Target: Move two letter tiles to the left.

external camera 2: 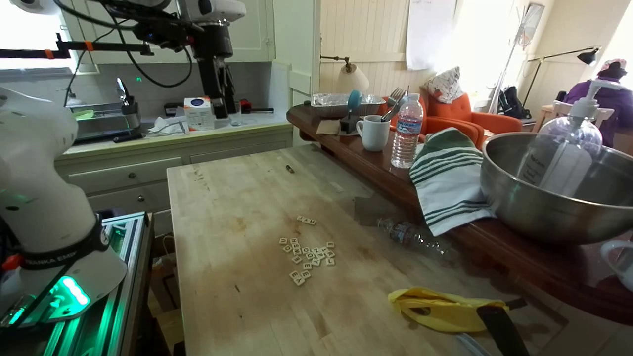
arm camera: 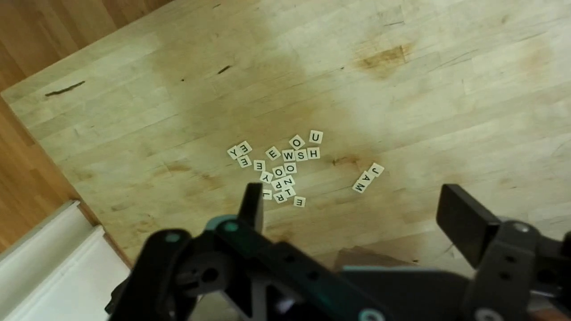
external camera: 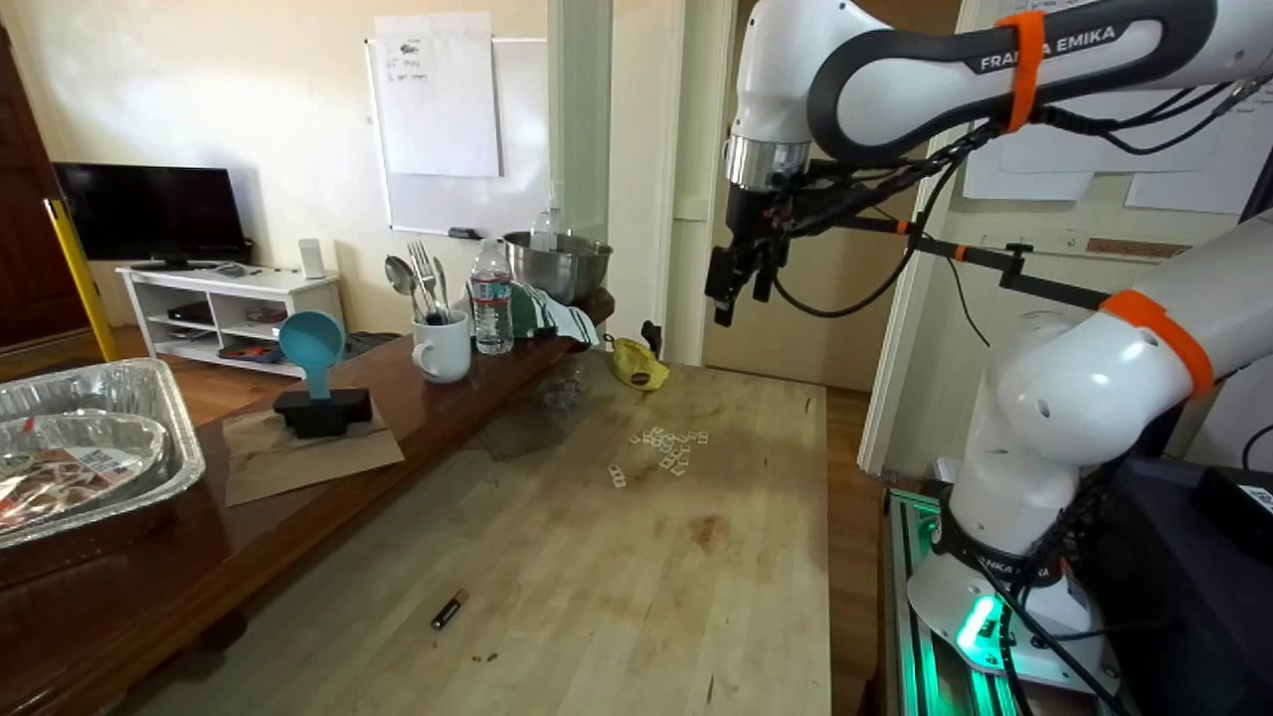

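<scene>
The letter tiles are tiny pale squares with black letters, flat on the wooden table. Most lie in a loose cluster, seen in the wrist view (arm camera: 290,168) and in both exterior views (external camera: 668,461) (external camera 2: 309,255). A row of three touching tiles reading J, A, M (arm camera: 365,178) lies apart from the cluster; it also shows in both exterior views (external camera: 618,477) (external camera 2: 306,220). My gripper (arm camera: 354,209) is wide open with nothing between its fingers. It hangs high above the table in both exterior views (external camera: 741,303) (external camera 2: 225,111). Its left finger in the wrist view partly covers one cluster tile.
A yellow object (external camera: 637,366) lies at a table end near the cluster. A battery (external camera: 450,609) lies at the opposite end. A clear plastic bottle (external camera 2: 413,237) lies beside the raised brown counter (external camera: 537,363), which holds a mug (external camera: 444,348), a bottle (external camera: 492,303) and a metal bowl (external camera 2: 524,207).
</scene>
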